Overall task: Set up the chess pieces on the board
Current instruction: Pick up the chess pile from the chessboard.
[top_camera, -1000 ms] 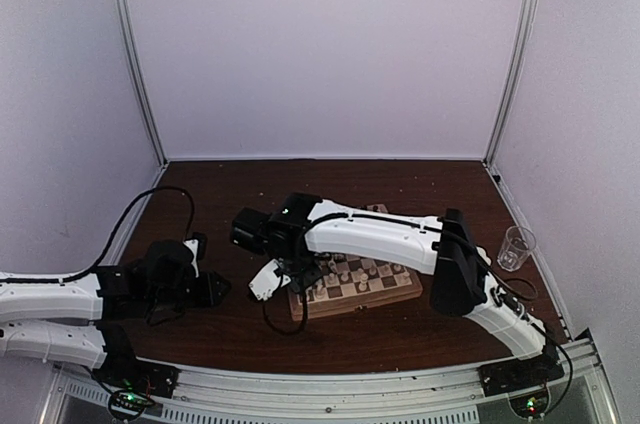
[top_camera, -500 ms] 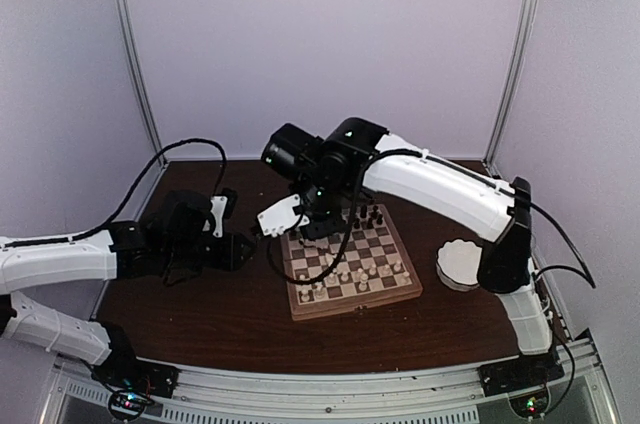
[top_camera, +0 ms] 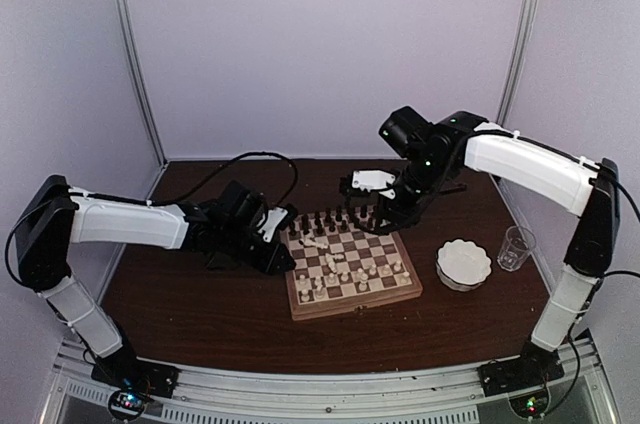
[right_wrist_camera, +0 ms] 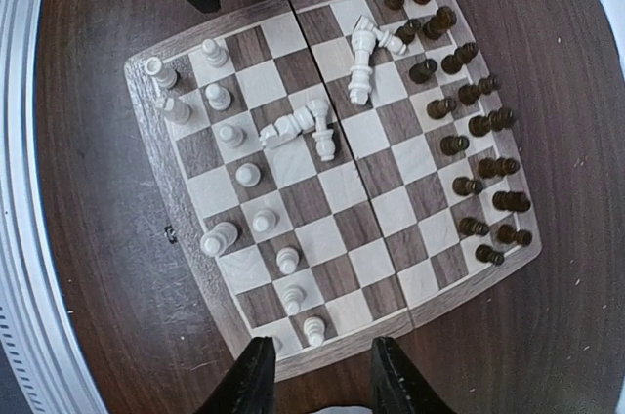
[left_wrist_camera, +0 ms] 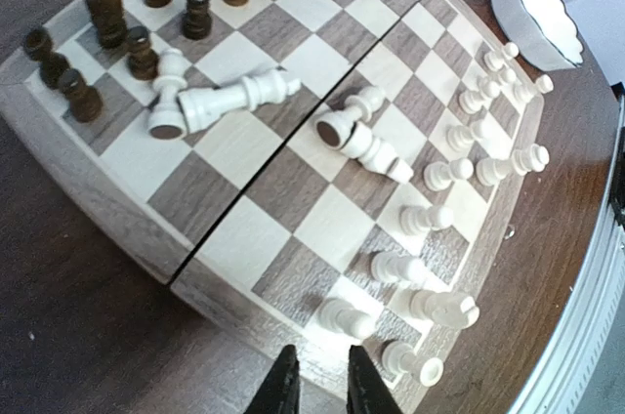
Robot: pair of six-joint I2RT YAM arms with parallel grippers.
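A dark brown wooden table (top_camera: 200, 314) stands inside a booth of plain white walls with metal posts at the corners. The board (top_camera: 352, 307) lies flat near the middle of the table, turned a little off square. Dark pieces (top_camera: 345, 217) stand upright in two rows along its far side. White pieces (top_camera: 345, 279) occupy the near side, most of them upright (though loosely placed, with gaps between them). A few toppled white pieces (left_wrist_camera: 229, 102) lie on their sides close to the dark rows, and others lie near the centre seam.

The left gripper (top_camera: 283, 252) sits at the board's left edge. In its wrist view its fingers (left_wrist_camera: 366, 385) are a narrow gap apart with nothing between them, and they hang over the wooden border by the white corner. Whether they touch the wood cannot be told.

The right gripper (top_camera: 383, 219) hangs above the right edge of the board, near the centre seam. In its wrist view the whole board shows below it, and its fingers (right_wrist_camera: 391, 375) are spread well apart and hold nothing.

A white scalloped bowl (top_camera: 464, 264) rests on the table just beside the board's right edge, and a clear cup (top_camera: 516, 247) stands beside the bowl.
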